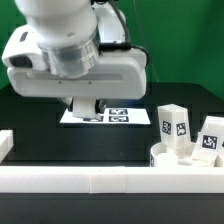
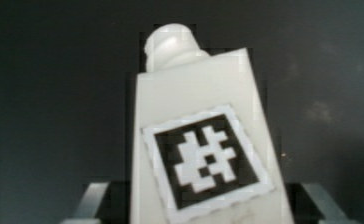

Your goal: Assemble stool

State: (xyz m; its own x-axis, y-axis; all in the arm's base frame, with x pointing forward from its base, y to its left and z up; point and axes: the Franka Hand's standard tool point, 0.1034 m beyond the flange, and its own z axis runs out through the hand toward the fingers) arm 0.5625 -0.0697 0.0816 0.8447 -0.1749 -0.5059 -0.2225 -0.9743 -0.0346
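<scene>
**Three legs, one seat: two legs standing in the disc, one clamped in the fingers**

One round white seat (image 1: 160,157) is sitting on the counter (image 1: 40,135) at the exterior view's right, partly hidden behind the front rail (image 1: 90,182). Two legs are standing upright in it: the first leg (image 1: 172,124) and, further toward the exterior view's right, the second leg (image 1: 211,136). The first is showing two square tags, one on each visible side, and the second is showing one on its facing side.

The third leg (image 2: 197,130) is filling the wrist view. The fingers (image 2: 101,198) are gripping it, one on each side of its lower end, and a rounded peg (image 2: 172,45) is sticking out of its far end. One tag is facing the wrist camera. That makes three legs and one seat in all.

All the tags are black-and-white block patterns; I cannot read them as letters or numbers.

One marker board (image 1: 125,116) is lying flat on the counter just under the arm's hand (image 1: 85,70), with at least two tags showing on it. A second, shorter rail piece (image 1: 5,146) is lying at the exterior view's left.

The counter is black and matte. A dark green backdrop (image 1: 190,40) is hanging behind it.
</scene>
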